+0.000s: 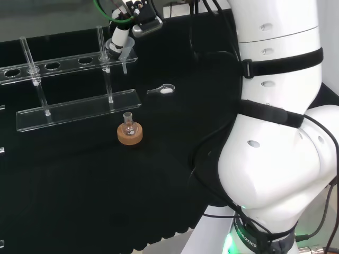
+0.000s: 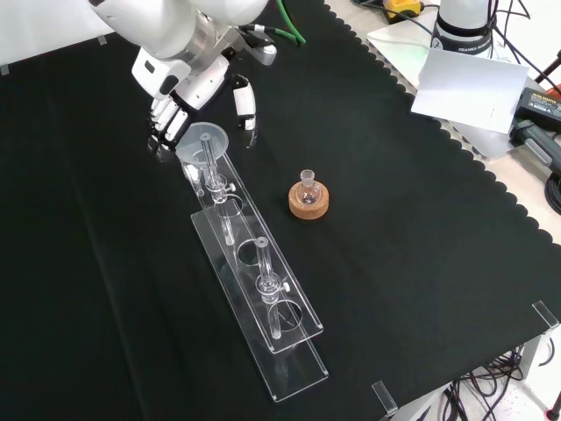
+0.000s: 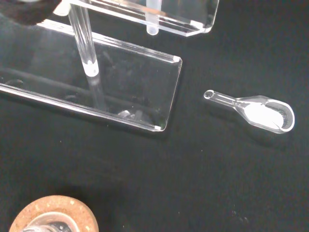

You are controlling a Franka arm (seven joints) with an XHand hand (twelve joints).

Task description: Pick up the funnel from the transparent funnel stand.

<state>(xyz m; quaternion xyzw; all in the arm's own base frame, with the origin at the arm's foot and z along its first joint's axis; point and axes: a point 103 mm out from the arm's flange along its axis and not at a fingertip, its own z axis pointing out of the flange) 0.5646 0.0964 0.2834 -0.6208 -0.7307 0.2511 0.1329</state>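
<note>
The clear funnel [image 2: 206,140] sits in the end hole of the transparent funnel stand [image 2: 282,349], its stem [image 3: 152,19] hanging through the upper shelf. In the head view the funnel [image 1: 126,52] is at the stand's [image 1: 79,108] right end, just under the hand [image 1: 117,41]. From the front, the black and white hand [image 2: 175,98] hovers over the funnel's rim. Its fingers [image 2: 163,132] are at the rim's left edge and the thumb [image 2: 245,105] is spread out to the right, apart from the rim. Nothing is clasped.
A small glass flask on a cork ring [image 2: 309,200] stands right of the stand in the front view. A clear glass scoop [image 3: 263,112] with white powder lies on the cloth [image 1: 79,201] near the stand's end. Papers and devices [image 2: 465,83] lie beyond the cloth's edge.
</note>
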